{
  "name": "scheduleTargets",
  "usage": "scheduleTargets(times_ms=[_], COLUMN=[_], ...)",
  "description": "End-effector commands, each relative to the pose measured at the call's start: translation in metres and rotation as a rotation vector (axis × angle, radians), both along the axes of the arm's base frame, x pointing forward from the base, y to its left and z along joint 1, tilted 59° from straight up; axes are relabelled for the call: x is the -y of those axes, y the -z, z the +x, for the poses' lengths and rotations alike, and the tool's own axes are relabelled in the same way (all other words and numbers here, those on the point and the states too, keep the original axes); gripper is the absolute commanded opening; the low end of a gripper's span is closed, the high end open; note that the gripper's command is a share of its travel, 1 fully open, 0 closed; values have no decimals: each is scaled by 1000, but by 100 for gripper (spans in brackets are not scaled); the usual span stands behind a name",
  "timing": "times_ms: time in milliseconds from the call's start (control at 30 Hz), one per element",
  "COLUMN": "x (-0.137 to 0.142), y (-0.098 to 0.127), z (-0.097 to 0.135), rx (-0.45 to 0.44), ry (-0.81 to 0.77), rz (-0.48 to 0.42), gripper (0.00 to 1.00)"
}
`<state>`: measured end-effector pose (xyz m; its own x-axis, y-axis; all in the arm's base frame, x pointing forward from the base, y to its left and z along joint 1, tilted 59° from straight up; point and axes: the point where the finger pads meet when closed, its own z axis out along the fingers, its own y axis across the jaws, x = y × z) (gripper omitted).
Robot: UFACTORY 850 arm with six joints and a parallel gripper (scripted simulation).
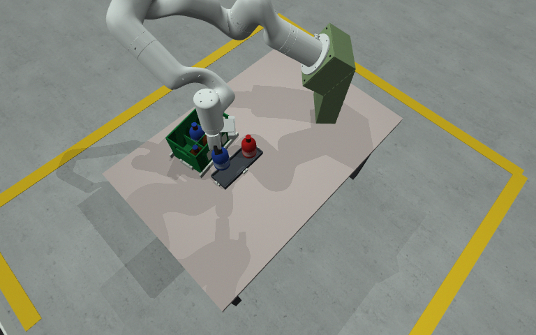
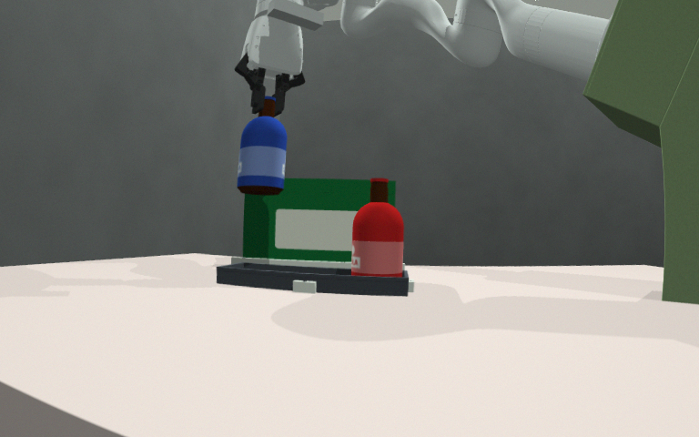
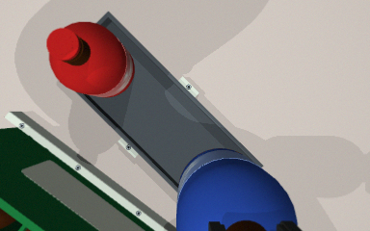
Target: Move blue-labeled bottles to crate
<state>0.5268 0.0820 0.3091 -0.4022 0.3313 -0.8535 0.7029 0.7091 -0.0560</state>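
My gripper (image 2: 268, 104) is shut on the neck of a blue-labeled bottle (image 2: 261, 153) and holds it upright, high above the left end of the dark tray (image 2: 312, 279). The bottle's base hangs about level with the crate's top edge. It also shows in the top view (image 1: 220, 157) and the wrist view (image 3: 236, 197). A red-labeled bottle (image 2: 378, 234) stands upright at the tray's right end; the wrist view shows it (image 3: 92, 57) too. The green crate (image 1: 193, 142) stands beside the tray and holds another blue bottle (image 1: 195, 130) and a brown-capped bottle (image 1: 195, 149).
The arm's green base block (image 1: 331, 72) stands near the middle of the table's far short edge. The crate's side with a pale panel (image 2: 315, 228) faces the tray. The tray (image 3: 166, 113) lies close beside the crate's rim (image 3: 77, 166).
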Motion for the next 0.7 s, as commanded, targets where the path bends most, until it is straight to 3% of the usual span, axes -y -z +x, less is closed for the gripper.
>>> scheduleTargets(times_ms=[0, 667], x=[-4, -15], y=[-3, -12], z=[-3, -13], rx=[1, 1], ry=[-1, -1], rz=[1, 1], gripper=[0, 0])
